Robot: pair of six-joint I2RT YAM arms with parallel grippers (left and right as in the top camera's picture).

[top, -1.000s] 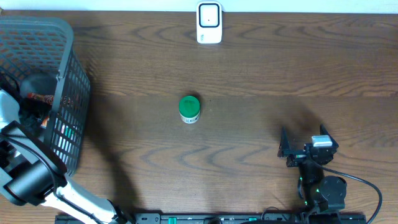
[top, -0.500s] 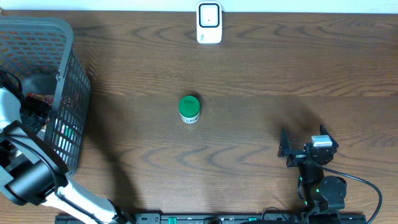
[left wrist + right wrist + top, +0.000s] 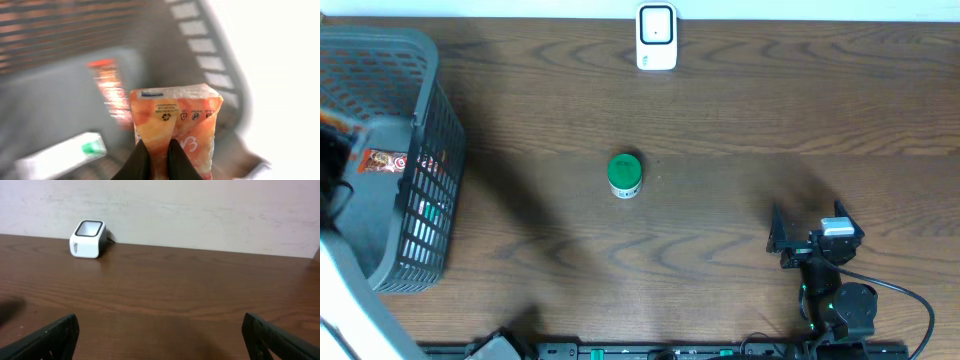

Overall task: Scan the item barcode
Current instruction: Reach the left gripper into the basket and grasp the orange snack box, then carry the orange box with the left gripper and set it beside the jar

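Overhead: the grey basket [image 3: 432,130] sits at the left end of the table [image 3: 770,110], and the white left arm [image 3: 345,300] reaches over it from the front edge. A green-lidded jar [image 3: 625,175] stands mid-table. The white scanner [image 3: 657,37] is at the far edge, and the right gripper [image 3: 807,228] rests near the front right, well apart from both.

Left wrist: the left gripper [image 3: 157,152] is pinched tight on the lower part of an orange packet [image 3: 175,117]. It holds the packet upright above the blurred basket floor, where a white box with a green mark [image 3: 65,155] and a red-orange wrapper [image 3: 107,90] lie.

Right wrist: the right gripper's fingers [image 3: 50,337] are spread wide with nothing between them, and the scanner stands far ahead to the left, near the wall [image 3: 200,210]
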